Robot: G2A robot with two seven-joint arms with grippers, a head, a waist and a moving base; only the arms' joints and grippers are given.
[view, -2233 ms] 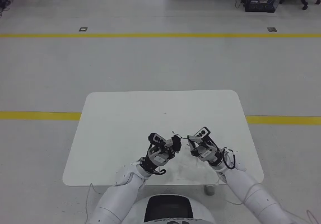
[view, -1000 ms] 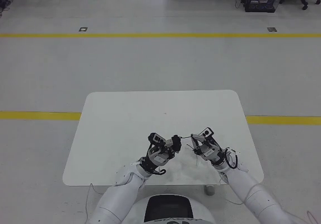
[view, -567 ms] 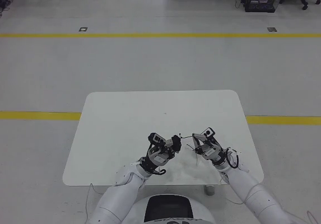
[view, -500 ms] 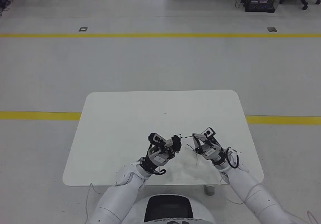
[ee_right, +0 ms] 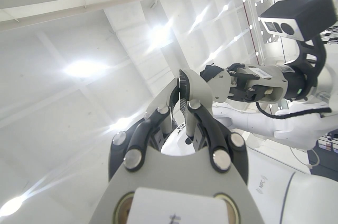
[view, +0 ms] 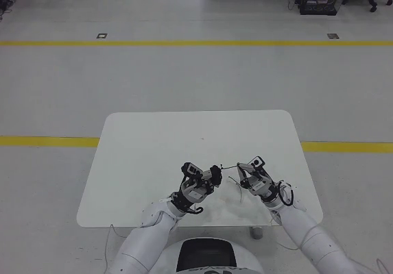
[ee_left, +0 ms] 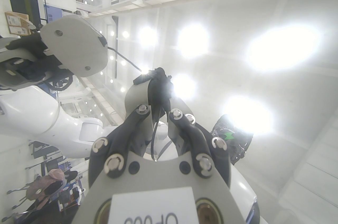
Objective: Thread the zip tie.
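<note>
Left wrist view: the zip tie (ee_left: 124, 58) is partly lost in lamp glare at the tips of the left gripper (ee_left: 157, 78), which is clamped on it. A thin black strap is seen running to the right gripper (ee_right: 179, 94), whose ribbed pads (ee_right: 182, 82) are pressed together. The strap between them cannot be made out. Both are held above the white table (view: 182, 137), near its middle.

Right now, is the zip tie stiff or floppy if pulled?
Probably springy, not limp: the zip tie runs nearly straight between the left gripper and right gripper without sagging. Being so thin, likely light, and may bend if pushed endwise.
</note>
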